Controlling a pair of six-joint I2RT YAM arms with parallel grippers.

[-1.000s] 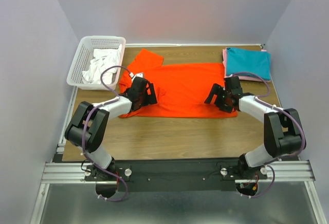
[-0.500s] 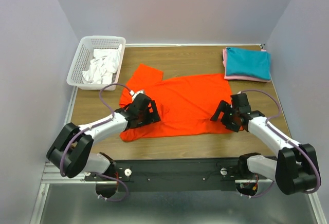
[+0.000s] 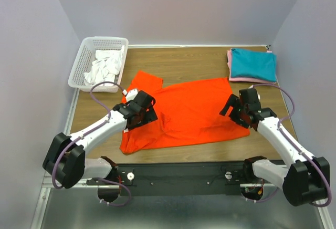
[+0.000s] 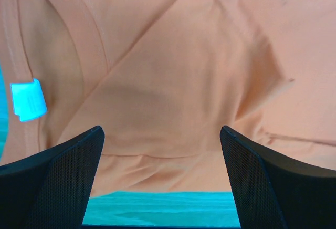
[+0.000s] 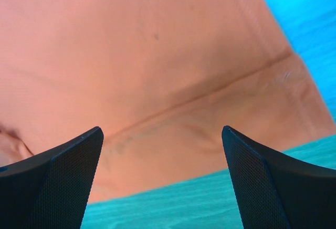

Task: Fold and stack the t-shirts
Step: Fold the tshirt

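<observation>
The orange-red t-shirt (image 3: 186, 111) lies spread on the wooden table (image 3: 189, 61), one sleeve (image 3: 145, 80) pointing to the back left. My left gripper (image 3: 142, 112) hovers open over its collar end, where the neck label (image 4: 26, 99) shows. The left gripper (image 4: 161, 130) has only cloth (image 4: 173, 82) beneath it and nothing between the jaws. My right gripper (image 3: 238, 113) stands open over the shirt's right edge. In its own view the right gripper (image 5: 161, 130) is above the hem (image 5: 173, 134). A folded teal t-shirt (image 3: 254, 63) rests on a pink one (image 3: 230, 63) at the back right.
A white mesh basket (image 3: 79, 66) at the back left holds crumpled white t-shirts (image 3: 105, 66). Grey walls close in the table on three sides. A strip of bare wood (image 3: 210, 153) runs between the shirt and the near edge.
The orange-red shirt has slid toward the near edge and turned slightly, its left end nearest. Both grippers came nearer with it, then drew back a little; jaws stayed open.
</observation>
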